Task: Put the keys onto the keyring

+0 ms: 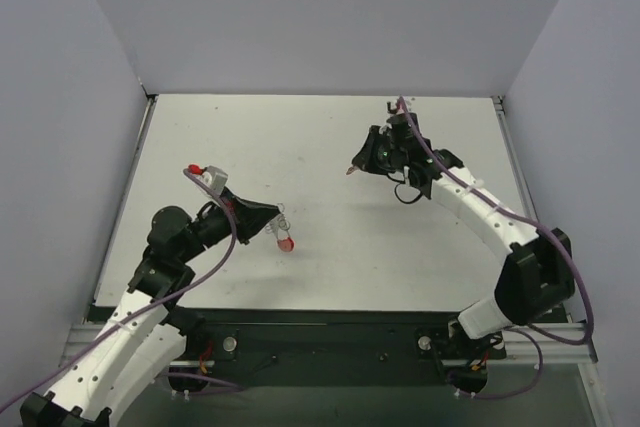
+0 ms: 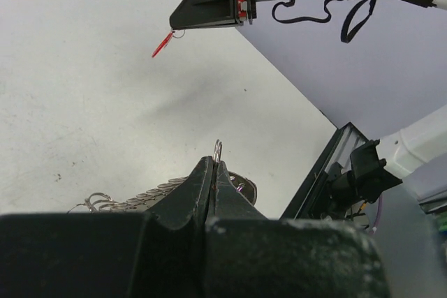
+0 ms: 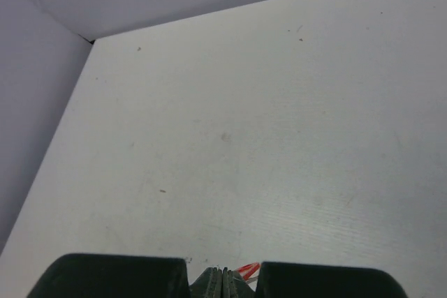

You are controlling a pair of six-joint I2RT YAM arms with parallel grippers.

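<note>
My left gripper (image 1: 274,220) is shut on a thin silver wire ring (image 2: 218,149) of the keyring; the jaws are pressed together in the left wrist view (image 2: 214,167). The red curved clip (image 1: 286,243) hangs below the fingers well above the table, and more silver rings (image 2: 129,202) trail to the left. My right gripper (image 1: 354,168) is held above the table just right of the middle and is shut on the tiny red tag-like key (image 1: 349,172). The key dangles from its tip in the left wrist view (image 2: 163,44) and peeks out beside the shut jaws in the right wrist view (image 3: 248,269).
The white table (image 1: 300,147) is walled by pale panels at the back and both sides. A black frame rail (image 2: 318,172) runs along the near edge by the arm bases. The two grippers are a few hand widths apart.
</note>
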